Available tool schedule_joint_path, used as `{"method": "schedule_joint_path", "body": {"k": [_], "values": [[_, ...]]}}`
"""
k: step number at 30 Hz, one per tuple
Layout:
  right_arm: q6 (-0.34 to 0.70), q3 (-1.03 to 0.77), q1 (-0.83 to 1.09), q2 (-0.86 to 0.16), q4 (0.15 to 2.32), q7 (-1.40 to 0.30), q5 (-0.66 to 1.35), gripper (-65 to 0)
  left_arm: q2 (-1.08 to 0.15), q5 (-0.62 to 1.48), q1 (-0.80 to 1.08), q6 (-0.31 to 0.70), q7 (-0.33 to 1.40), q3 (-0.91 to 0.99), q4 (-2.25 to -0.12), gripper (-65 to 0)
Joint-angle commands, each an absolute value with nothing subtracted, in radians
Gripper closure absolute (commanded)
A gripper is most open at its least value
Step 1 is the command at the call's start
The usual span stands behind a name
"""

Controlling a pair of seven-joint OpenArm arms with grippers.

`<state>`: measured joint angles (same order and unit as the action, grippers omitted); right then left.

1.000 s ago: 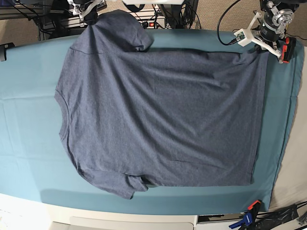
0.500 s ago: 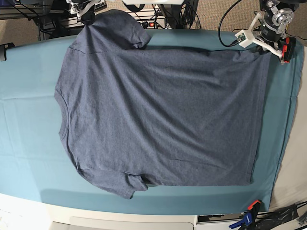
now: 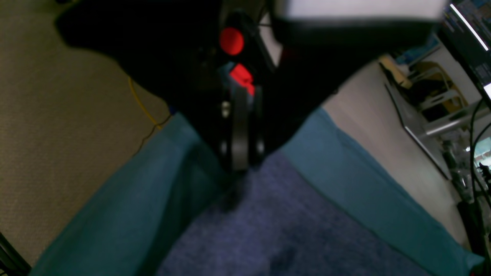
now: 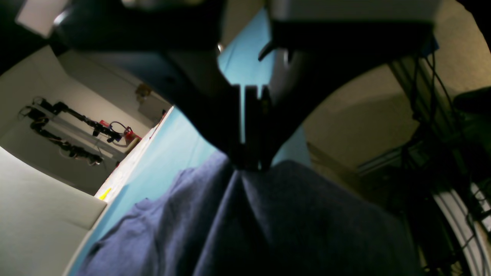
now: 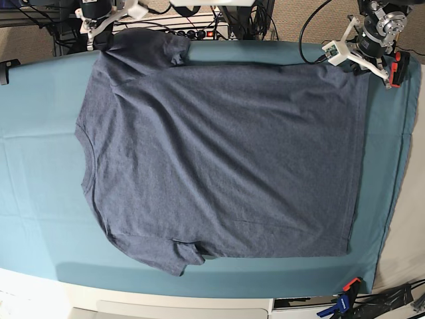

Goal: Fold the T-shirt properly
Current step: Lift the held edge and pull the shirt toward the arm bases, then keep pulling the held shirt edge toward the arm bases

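Note:
The blue-grey T-shirt (image 5: 219,153) lies spread flat on the teal table cloth (image 5: 40,166), neck to the left and hem to the right. My left gripper (image 5: 363,64) is shut on the far hem corner. In the left wrist view its closed fingers (image 3: 239,153) pinch the T-shirt (image 3: 291,230) at the fabric edge. My right gripper (image 5: 99,40) is at the far left, shut on the far sleeve. The right wrist view shows its gripper (image 4: 249,163) clamped on bunched T-shirt (image 4: 291,222) fabric that hangs in folds. No lettering shows.
Cables and a power strip (image 5: 212,30) sit behind the table's far edge. A blue and orange clamp (image 5: 344,300) holds the cloth at the near right corner. A dark bracket (image 5: 8,70) sticks out at the left edge.
My right gripper has pulled the far sleeve to the left, so the shoulder now lies more bunched. The left gripper has barely shifted, and the far edge of the shirt looks straighter.

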<state>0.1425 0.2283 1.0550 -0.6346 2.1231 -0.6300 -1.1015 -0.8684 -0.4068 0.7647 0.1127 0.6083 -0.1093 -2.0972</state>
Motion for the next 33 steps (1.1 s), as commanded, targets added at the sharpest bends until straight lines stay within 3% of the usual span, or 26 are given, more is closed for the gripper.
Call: {"method": "schedule_joint_path", "body": {"k": [1, 33], "values": [[0.131, 0.221, 1.066, -0.648, 2.141, -0.636, -1.115, 0.0, -0.884, -0.415, 0.77, 0.105, 0.598, -0.102, -2.114, 0.0], [0.131, 0.221, 1.067, -0.659, 2.141, -0.609, -1.115, 0.0, -0.937, -0.421, 0.833, 0.105, 0.387, -0.102, -1.981, 0.0]]}}
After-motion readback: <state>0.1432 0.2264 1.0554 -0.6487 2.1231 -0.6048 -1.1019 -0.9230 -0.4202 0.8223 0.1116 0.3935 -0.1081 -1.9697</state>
